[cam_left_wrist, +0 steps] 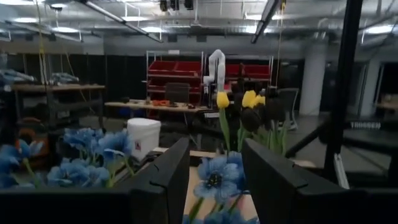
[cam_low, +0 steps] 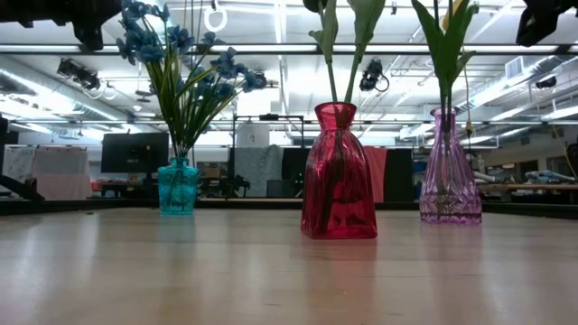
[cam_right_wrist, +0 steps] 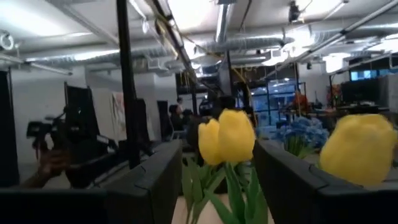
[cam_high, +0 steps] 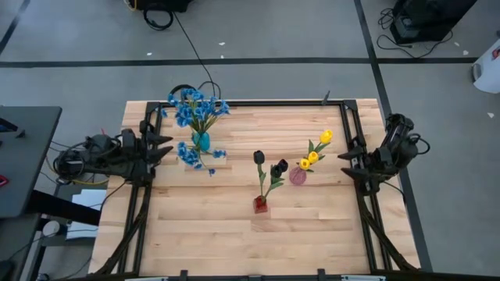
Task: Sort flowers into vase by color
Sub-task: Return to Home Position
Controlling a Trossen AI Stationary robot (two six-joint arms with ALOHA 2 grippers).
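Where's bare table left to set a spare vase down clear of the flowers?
Widest free patch: the table below the red vase in the high view. A smaller one lies between the blue flowers and the yellow tulips at the far edge. Crowded: the middle band, left hand to right hand.

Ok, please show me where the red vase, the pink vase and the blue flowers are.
red vase (cam_low: 339, 181): low view, middle of its glass body.
pink vase (cam_low: 449, 181): low view, middle of its ribbed body.
blue flowers (cam_high: 190, 108): high view, on the blossom cluster.
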